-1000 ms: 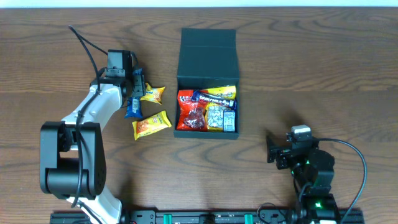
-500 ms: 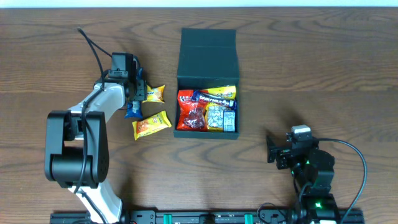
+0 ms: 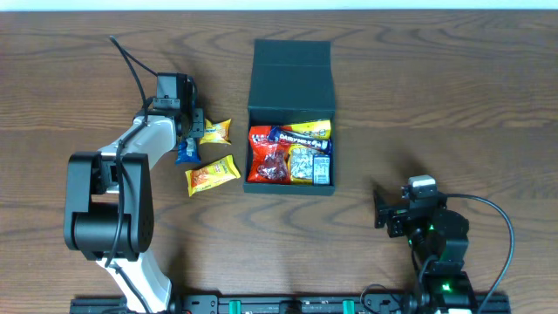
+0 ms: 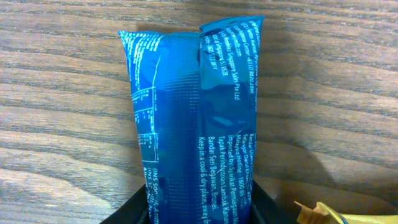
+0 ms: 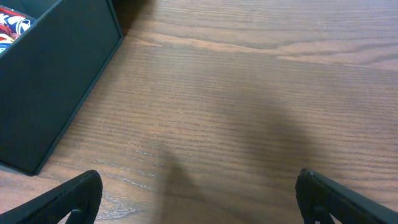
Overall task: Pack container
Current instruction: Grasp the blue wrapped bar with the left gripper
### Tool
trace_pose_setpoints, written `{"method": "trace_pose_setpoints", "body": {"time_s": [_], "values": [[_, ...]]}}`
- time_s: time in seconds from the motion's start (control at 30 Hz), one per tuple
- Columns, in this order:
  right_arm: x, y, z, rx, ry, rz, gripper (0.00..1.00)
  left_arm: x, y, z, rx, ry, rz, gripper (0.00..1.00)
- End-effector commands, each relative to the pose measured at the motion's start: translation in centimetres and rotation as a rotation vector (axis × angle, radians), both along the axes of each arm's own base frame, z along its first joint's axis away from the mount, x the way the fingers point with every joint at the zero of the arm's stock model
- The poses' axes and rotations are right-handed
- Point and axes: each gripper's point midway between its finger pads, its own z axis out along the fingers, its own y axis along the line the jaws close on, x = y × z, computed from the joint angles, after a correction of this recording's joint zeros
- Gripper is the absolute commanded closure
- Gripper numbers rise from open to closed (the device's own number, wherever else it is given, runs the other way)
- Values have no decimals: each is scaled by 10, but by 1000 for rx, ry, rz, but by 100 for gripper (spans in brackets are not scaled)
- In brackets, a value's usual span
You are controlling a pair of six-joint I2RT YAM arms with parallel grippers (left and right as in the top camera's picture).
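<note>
Lying beside one container [image 3: 290,70]: two yellow packets [image 3: 213,174]; one blue packet [image 4: 196,124].

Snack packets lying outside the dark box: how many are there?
3. A blue packet at the left gripper, a small yellow packet just right of it, and a larger yellow packet nearer the robot. The arm may hide more.

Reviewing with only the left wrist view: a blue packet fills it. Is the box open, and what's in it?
Observer: Yes, the container stands open, lid folded back, with several snack packets inside.
Operator: Anything lying outside it?
Observer: One yellow packet and a second yellow packet, on the table to its left.
Operator: And the right arm?
Observer: The right claw is open and empty, over bare table beside the container.
</note>
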Motion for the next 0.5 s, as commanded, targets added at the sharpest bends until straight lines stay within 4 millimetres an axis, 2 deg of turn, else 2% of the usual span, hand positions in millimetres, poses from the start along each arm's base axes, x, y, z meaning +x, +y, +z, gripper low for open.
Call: {"method": "trace_pose_setpoints", "body": {"time_s": [0.0, 0.23, 0.47], "values": [[0, -2, -1, 3, -1, -11, 1, 1, 0, -7, -5, 14, 0, 65], [0, -2, -1, 3, -1, -12, 1, 3, 0, 2, -6, -6, -1, 67], [0, -2, -1, 3, -1, -12, 1, 4, -1, 31, -5, -53, -10, 67]]}}
